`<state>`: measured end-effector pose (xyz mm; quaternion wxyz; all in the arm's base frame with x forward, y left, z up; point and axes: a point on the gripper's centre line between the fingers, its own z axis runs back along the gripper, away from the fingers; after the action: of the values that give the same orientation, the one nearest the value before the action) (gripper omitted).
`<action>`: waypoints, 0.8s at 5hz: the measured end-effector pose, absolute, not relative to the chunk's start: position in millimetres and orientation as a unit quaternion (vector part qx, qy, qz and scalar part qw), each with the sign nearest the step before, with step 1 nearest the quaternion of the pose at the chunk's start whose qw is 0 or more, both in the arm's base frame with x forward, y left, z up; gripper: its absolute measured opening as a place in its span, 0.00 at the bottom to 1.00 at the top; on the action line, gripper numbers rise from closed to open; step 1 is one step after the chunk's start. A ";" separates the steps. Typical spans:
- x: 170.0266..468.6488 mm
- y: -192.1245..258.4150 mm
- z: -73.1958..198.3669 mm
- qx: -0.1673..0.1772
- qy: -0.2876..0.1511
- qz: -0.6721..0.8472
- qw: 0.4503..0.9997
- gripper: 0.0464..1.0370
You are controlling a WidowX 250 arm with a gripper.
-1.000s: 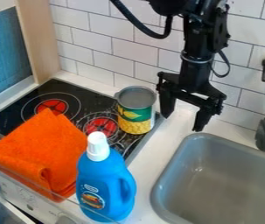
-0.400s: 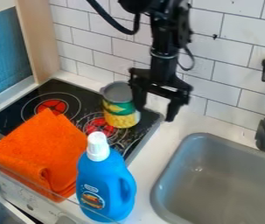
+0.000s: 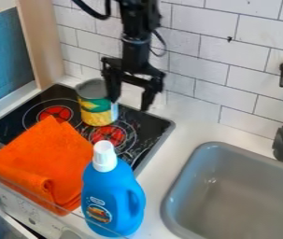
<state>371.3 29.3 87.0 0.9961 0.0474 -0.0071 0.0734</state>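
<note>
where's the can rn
In the camera view, left of centre, the can stands on the black stovetop, behind the orange cloth and beside the open gripper.

White counter [image 3: 182, 140] is leaving a lane between cooktop [image 3: 148, 127] and sink [image 3: 231, 193]; the blue bottle [image 3: 111, 198] is narrowing its near end. The orange cloth [image 3: 46, 163] is covering part of the cooktop. The can [image 3: 96, 105] is crowding the gripper [image 3: 129, 103], perhaps touching it.

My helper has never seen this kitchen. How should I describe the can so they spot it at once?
Find the black stovetop, left of the gray sink in the picture. Near its back edge, beside the gripper, stands the can, with a green and yellow label. Unlike the blue bottle, it has no handle or white cap.
</note>
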 end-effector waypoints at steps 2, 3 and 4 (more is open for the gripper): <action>371.5 82.8 91.3 0.044 0.006 0.120 0.992 0.96; 370.0 88.1 91.5 0.052 0.008 0.118 0.992 0.96; 362.7 84.3 90.3 0.052 0.024 0.098 0.994 0.96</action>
<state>362.7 84.3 90.3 0.9935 0.0521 0.0243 0.0981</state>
